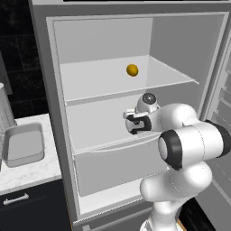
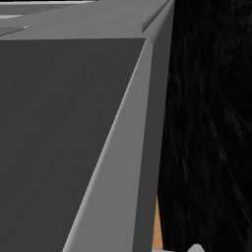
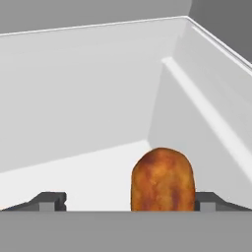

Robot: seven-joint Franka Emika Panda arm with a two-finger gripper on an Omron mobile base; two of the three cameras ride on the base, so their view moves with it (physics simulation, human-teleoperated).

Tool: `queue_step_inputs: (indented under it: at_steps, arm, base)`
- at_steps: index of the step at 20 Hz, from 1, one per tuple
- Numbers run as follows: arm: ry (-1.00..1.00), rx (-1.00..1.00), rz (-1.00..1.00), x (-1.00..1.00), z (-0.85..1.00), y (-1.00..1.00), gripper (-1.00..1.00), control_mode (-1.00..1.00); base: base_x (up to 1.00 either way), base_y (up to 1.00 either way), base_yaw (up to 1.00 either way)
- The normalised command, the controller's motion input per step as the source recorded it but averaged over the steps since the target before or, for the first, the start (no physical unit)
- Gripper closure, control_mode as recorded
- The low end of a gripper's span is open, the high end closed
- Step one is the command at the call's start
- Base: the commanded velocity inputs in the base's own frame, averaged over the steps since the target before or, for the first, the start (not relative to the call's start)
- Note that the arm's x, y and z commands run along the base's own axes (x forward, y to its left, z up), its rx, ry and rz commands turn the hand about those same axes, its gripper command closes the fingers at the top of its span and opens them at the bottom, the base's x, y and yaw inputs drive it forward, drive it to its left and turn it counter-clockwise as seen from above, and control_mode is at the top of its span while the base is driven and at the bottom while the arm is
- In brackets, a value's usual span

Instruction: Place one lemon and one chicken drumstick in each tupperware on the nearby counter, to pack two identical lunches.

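Observation:
In the hand view an orange-brown chicken drumstick (image 3: pixel 162 179) lies on the white fridge shelf between my fingertips, close to the right fingertip (image 3: pixel 209 201). My gripper (image 3: pixel 129 201) is open, its jaws wide apart. From the left base view my gripper (image 1: pixel 131 120) reaches over the middle shelf. A yellow lemon (image 1: pixel 132 70) rests on the upper shelf, above and beyond the hand. One grey tupperware (image 1: pixel 25 128) sits empty on the white counter (image 1: pixel 34 173) to the left of the fridge.
The open fridge (image 1: pixel 54 113) has shelves and a lower drawer front (image 1: pixel 117 173). Its door (image 1: pixel 221 103) stands open on the right. A grey fridge panel (image 2: pixel 74 138) stands close in the right base view, beside a black wall (image 2: pixel 211 123).

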Motion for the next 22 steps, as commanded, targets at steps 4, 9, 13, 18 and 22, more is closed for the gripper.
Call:
queue_step_inputs:
  at_steps: [4, 9, 13, 18, 22]
  arm:
    - [0.14, 0.0, -0.12, -0.4, -0.89, -0.04, 1.0, -1.0]
    - [0.07, 0.0, -0.13, -0.64, -0.87, -0.04, 1.0, -1.0]
    - [0.01, 0.0, -0.07, -0.76, -0.39, -0.11, 1.0, -1.0]
    - [-0.03, 0.03, 0.0, -1.0, 0.0, -0.02, 1.0, -1.0]
    - [-0.01, 0.07, 0.0, -1.0, 0.18, -0.01, 1.0, -1.0]
  base:
    - [0.0, 0.0, 0.0]
    - [0.0, 0.0, 0.0]
    - [0.0, 0.0, 0.0]
    - [0.0, 0.0, 0.0]
    - [0.0, 0.0, 0.0]
